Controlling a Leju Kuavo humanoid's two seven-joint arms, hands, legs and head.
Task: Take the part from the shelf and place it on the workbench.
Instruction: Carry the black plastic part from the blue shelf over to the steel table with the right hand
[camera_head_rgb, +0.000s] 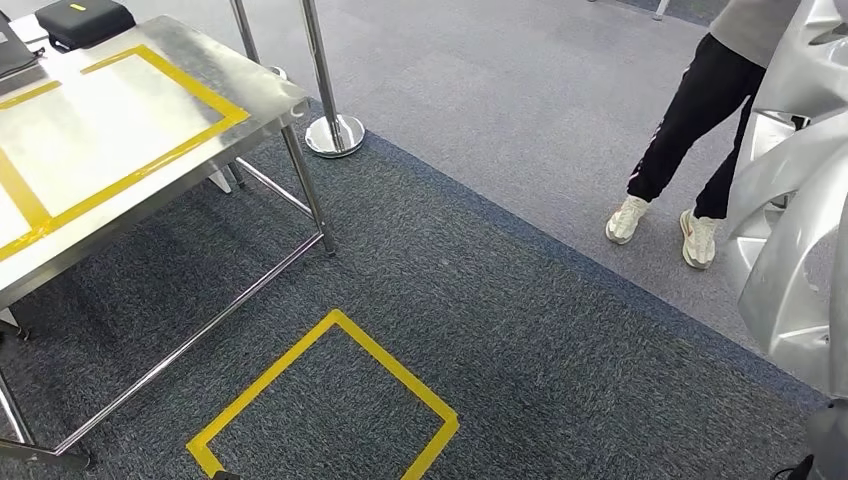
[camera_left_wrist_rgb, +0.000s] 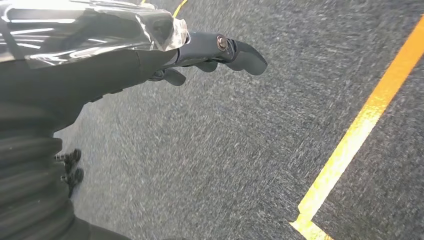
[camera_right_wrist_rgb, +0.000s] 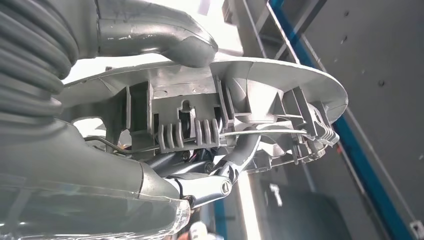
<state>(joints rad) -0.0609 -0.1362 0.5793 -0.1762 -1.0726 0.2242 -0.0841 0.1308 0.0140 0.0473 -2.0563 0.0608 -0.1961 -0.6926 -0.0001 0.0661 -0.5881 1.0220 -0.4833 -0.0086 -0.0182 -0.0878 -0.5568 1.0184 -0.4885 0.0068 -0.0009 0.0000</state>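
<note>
The right hand (camera_right_wrist_rgb: 200, 170) has the part (camera_right_wrist_rgb: 240, 100) — a silver-grey moulded plastic piece with ribs and clips on its inner side. In the right wrist view the thick grey thumb lies over the top of the curved shell while the darker fingers (camera_right_wrist_rgb: 235, 165) curl up under it, so it's clamped between the two. In the head view the same part (camera_head_rgb: 790, 200) sits along the right edge of the frame, big and shiny, held up well above the carpet.

The left hand (camera_left_wrist_rgb: 210, 52) hangs down over the grey carpet (camera_left_wrist_rgb: 225, 150) with nothing in it. Its dark fingers point out loosely, a bit curled and slightly apart, not touching anything. A strip of yellow tape (camera_left_wrist_rgb: 360, 130) runs across the floor near it.

The workbench (camera_head_rgb: 110, 130) is in the upper left of the head view — steel top with yellow tape outlines on it, and a black case (camera_head_rgb: 85, 20) at its far corner. The part is well apart from it, over on the opposite side of the frame.

On the carpet at lower centre there's a yellow tape square (camera_head_rgb: 325, 400). A person (camera_head_rgb: 700, 120) in black trousers and pale trainers stands upper right, just beside the part, and a chrome post base (camera_head_rgb: 335, 135) sits near the bench leg.
</note>
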